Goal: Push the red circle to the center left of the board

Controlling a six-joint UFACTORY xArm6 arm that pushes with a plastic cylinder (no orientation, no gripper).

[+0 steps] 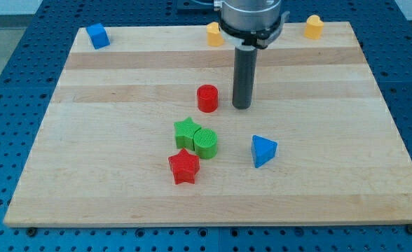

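Observation:
The red circle (207,98), a short red cylinder, stands near the middle of the wooden board (108,140). My tip (242,107) rests on the board just to the view's right of the red circle, a small gap apart. The dark rod rises from it to the arm at the view's top.
A green star (186,131) and a green circle (206,143) touch below the red circle, with a red star (184,166) under them. A blue triangle (263,150) lies to their right. A blue block (97,35) and two yellow blocks (214,33) (314,26) sit along the top edge.

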